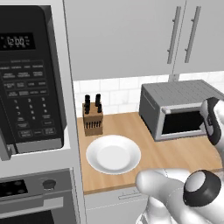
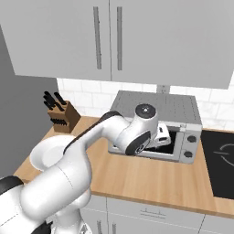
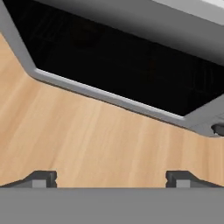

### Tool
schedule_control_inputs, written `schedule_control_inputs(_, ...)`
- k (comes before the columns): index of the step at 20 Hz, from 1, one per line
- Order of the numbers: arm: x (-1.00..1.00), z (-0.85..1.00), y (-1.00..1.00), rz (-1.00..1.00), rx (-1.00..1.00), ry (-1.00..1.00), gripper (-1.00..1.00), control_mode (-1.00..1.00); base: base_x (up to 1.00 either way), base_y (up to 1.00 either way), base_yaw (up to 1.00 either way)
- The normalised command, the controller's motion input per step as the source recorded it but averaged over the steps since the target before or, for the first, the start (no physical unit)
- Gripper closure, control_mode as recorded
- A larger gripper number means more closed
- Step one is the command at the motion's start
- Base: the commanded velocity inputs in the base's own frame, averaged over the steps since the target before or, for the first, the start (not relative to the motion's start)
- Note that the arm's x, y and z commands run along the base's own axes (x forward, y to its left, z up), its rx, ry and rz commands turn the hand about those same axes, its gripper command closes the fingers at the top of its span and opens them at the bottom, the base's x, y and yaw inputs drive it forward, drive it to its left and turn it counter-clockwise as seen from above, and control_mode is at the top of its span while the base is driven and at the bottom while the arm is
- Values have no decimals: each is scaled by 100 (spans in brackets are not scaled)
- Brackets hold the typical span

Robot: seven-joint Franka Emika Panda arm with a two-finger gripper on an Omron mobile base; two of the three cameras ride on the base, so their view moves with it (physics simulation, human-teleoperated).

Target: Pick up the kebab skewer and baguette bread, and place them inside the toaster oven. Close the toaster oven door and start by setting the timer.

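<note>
The grey toaster oven stands at the back of the wooden counter. Its door, a dark glass pane in a grey frame, stands upright against the front. My gripper hovers just in front of the door, a little above the counter. Its fingertips are spread wide, and it is open with nothing between them. A control knob sits to the right of the door. Kebab skewer and baguette bread are out of view.
An empty white plate lies left of the oven. A knife block stands by the tiled wall. A black microwave hangs at the far left. A dark cooktop borders the counter on the right.
</note>
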Motion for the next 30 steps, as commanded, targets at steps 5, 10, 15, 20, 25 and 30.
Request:
schedule_control_inputs(5, -41, 0, -88, 15, 0, -6, -100, -100, 0, 0, 0)
schedule_control_inputs(10, -5, 0, -84, 26, 0, -27, -100, -100, 0, 0, 0)
schedule_control_inputs(15, 0, 0, -36, 25, 0, -33, -100, -100, 0, 0, 0)
schedule_control_inputs(20, 0, 15, -6, 6, -1, -24, -100, -100, 0, 0, 0)
schedule_control_inputs(25, 0, 3, 0, 0, 0, -13, -100, -100, 0, 0, 0)
schedule_control_inputs(30, 0, 0, 0, 0, 1, 0, -100, -100, 0, 0, 0)
